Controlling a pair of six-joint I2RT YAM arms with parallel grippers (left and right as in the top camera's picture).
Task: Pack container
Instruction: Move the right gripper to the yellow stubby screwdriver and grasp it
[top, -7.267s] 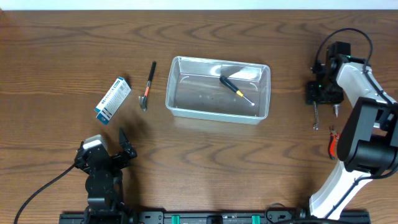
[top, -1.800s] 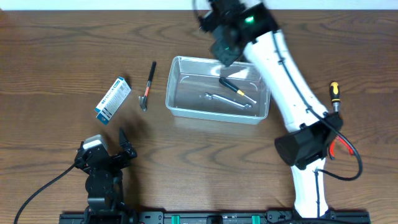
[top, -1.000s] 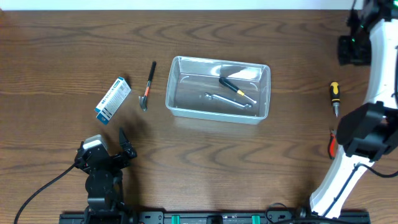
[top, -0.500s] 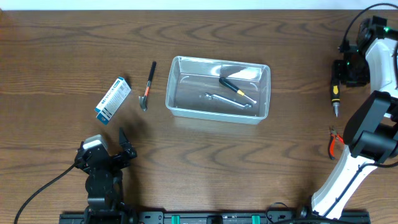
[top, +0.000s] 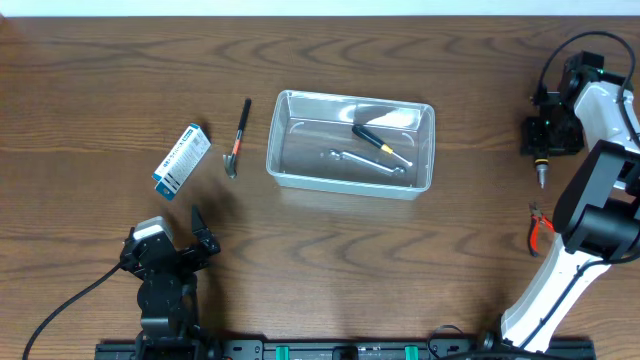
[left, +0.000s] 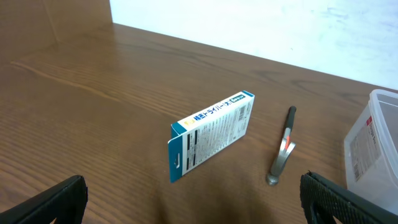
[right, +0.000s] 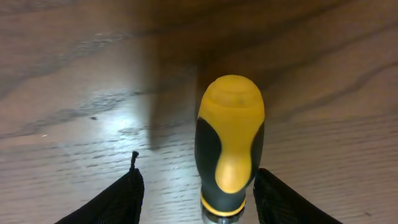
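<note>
At right edge, right gripper (top: 541, 135) has come down astride the screwdriver (right: 230, 143), fingers (right: 115, 200) spread, not yet pinching; next item for container (top: 345, 184).

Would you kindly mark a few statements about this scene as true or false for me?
1. The container holds a wrench and a black-handled screwdriver. True.
2. The small hammer lies inside the container. False: it lies on the table, between the blue-and-white box and the container.
3. The right gripper straddles the yellow-and-black screwdriver. True.
4. The left gripper is shut on the blue-and-white box. False: it is open, and the box lies apart from it on the table.
</note>
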